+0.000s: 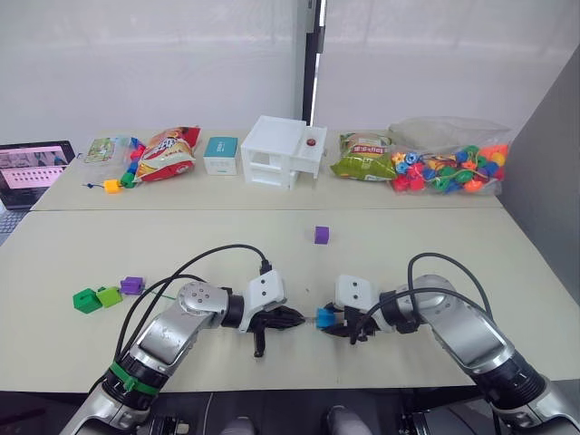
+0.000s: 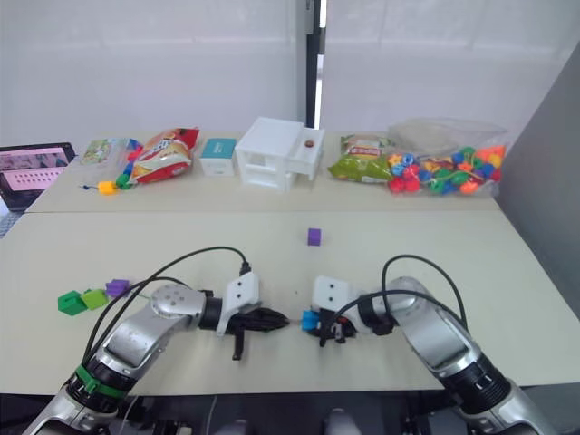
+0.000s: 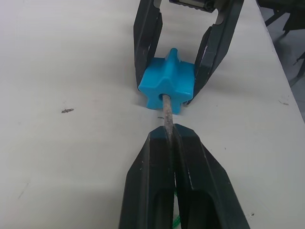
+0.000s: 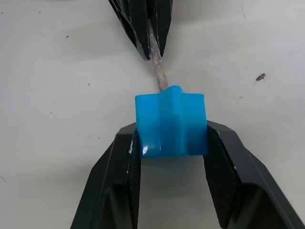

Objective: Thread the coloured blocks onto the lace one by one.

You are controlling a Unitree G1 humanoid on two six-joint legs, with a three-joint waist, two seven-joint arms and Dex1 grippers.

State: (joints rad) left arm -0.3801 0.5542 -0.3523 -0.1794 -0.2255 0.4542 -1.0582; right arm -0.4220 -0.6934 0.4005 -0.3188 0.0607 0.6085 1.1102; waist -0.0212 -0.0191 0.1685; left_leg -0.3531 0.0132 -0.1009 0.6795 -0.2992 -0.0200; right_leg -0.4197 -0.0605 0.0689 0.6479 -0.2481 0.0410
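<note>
The right claw (image 4: 169,143) grips the blue block (image 4: 170,126) by two opposite sides, its fingers parted only as wide as the block, low over the pale surface (image 1: 408,254). Facing it, the left claw (image 3: 170,143) is pressed closed on the lace's stiff pale tip (image 3: 167,112) — the tip juts from between the fingertips and enters the hole in the face of the blue block turned toward the left claw. The two claws are nearly tip to tip, with the block between them and only a short length of bare tip showing.

Behind the left claw, along its arm, a thin green run of the lace (image 1: 161,292) trails over the surface toward three threaded blocks well out to that claw's outer side: a purple block (image 1: 132,285), a light green block (image 1: 110,296) just beside it, and a dark green block (image 1: 87,300) touching the light green one. A second purple block (image 1: 321,235) sits alone, farther out on the surface, beyond the gap between the two claws.

Along the far edge — well away from both claws — stand a white box (image 1: 278,150) and a clear bag of mixed beads (image 1: 449,168).
</note>
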